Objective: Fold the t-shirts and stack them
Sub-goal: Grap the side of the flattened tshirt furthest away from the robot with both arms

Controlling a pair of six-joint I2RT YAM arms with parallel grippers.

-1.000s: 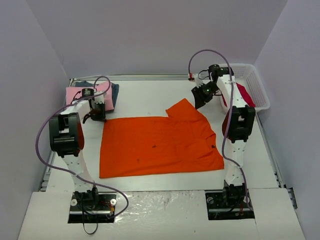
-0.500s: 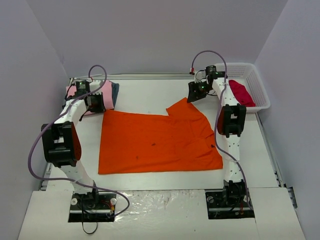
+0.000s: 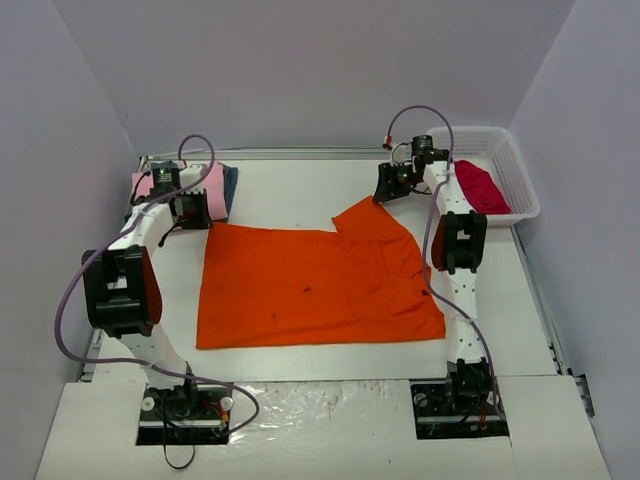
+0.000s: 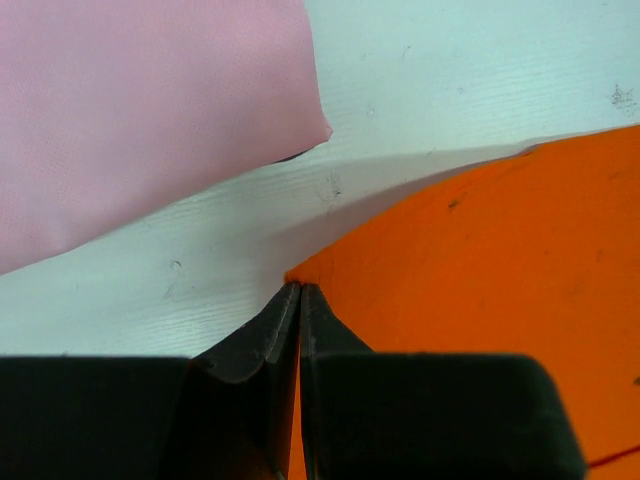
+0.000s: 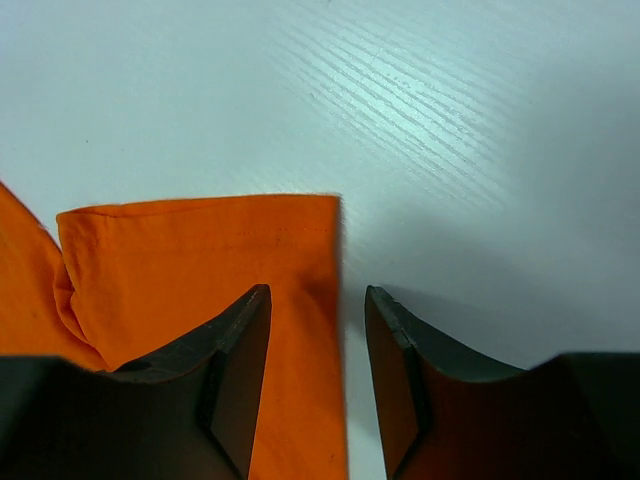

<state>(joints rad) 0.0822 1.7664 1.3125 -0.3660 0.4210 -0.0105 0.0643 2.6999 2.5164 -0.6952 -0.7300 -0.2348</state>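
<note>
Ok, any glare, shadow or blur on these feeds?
Top external: evenly lit, glare only on the shiny sheet at the near edge. Left wrist: sharp, soft shadow along the orange t-shirt edge. Right wrist: sheen on the table, shadow beside the orange sleeve.

Four soft cloth shirts are in view: one bright orange shirt, one light pink shirt, one dark blue-grey shirt and one crimson red shirt. There is one white plastic lattice basket. Two white-and-black robot arms are also visible.

Finds matt, fine-woven cloth in orange t-shirt and pink t-shirt. Notes faintly ribbed, slightly glossy white table; white plastic lattice basket.
</note>
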